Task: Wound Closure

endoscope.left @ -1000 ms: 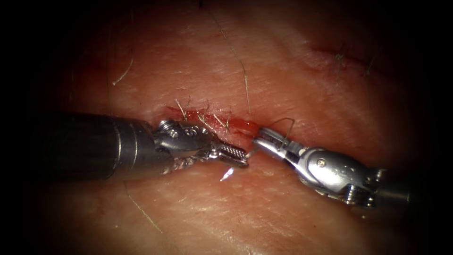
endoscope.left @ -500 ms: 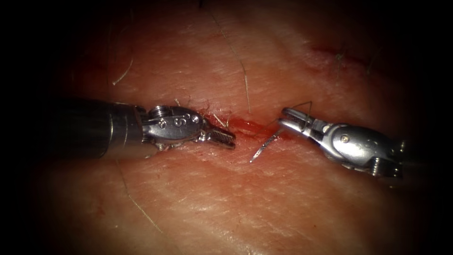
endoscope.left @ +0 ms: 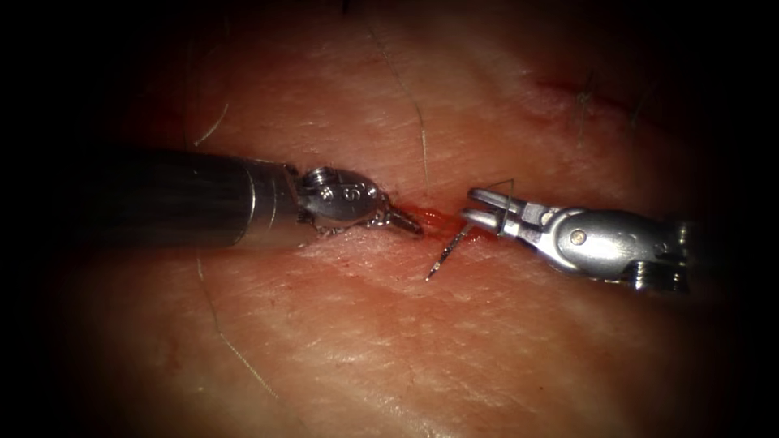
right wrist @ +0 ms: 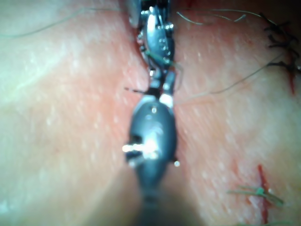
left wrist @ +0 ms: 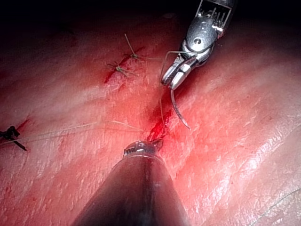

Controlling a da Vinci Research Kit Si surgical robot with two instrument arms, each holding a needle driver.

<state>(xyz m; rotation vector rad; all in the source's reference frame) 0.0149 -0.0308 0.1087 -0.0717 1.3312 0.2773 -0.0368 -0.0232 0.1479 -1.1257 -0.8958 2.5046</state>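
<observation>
two tools (endoscope.left: 410,221) (endoscope.left: 479,208), one needle (endoscope.left: 445,253)

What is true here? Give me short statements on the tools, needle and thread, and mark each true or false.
1. The right tool holds the needle near one end. True.
2. The left tool grips the needle. False: its jaws are shut on nothing, with the tip at the cut.
3. The needle is buried in the tissue. False: in the left wrist view it hangs free above the surface.
4. Thread loops over the right tool's jaws. True.
</observation>
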